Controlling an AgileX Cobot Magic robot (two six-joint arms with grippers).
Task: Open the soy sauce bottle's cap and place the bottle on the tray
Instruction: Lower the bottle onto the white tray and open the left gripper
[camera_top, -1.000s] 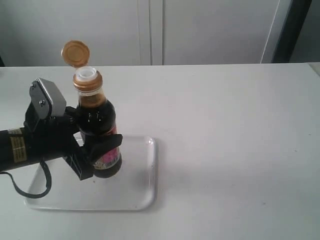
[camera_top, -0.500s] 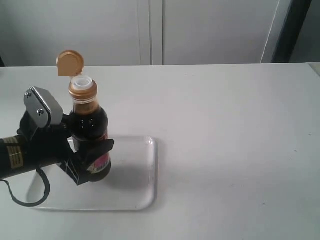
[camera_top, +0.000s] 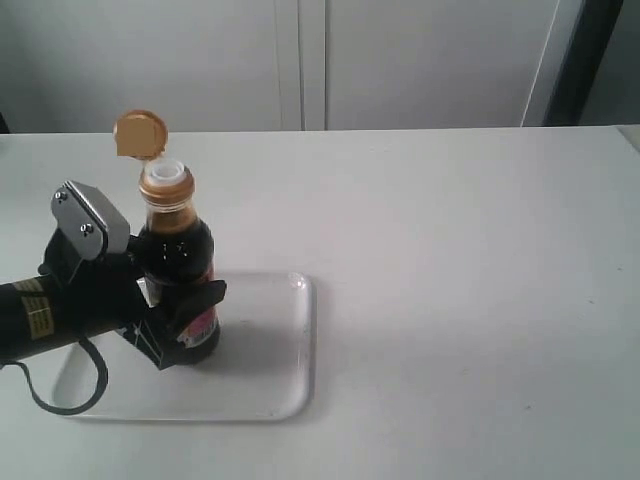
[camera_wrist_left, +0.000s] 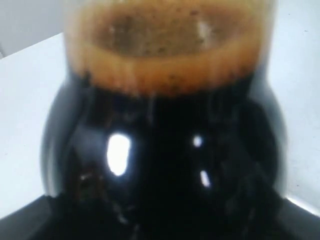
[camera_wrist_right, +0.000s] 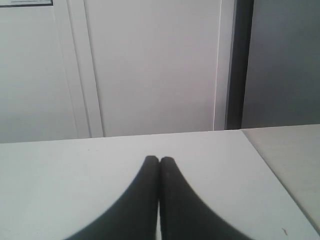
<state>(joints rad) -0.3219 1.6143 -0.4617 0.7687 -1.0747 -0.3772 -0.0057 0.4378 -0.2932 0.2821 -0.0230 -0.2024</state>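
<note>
The soy sauce bottle stands upright on the white tray at the left of the exterior view. Its copper-orange cap is flipped open and tilted back over the white spout. My left gripper is shut on the bottle's lower body, over the label. In the left wrist view the dark bottle fills the picture and hides the fingers. My right gripper is shut with nothing in it, over bare table, and does not show in the exterior view.
White cabinet doors stand behind the white table. A dark vertical post rises at the back right. The table's right edge shows in the right wrist view.
My left gripper has carried the bottle left and down over the tray; the bottle's base now sits on the tray. The cap stays open. The grip is unchanged.
</note>
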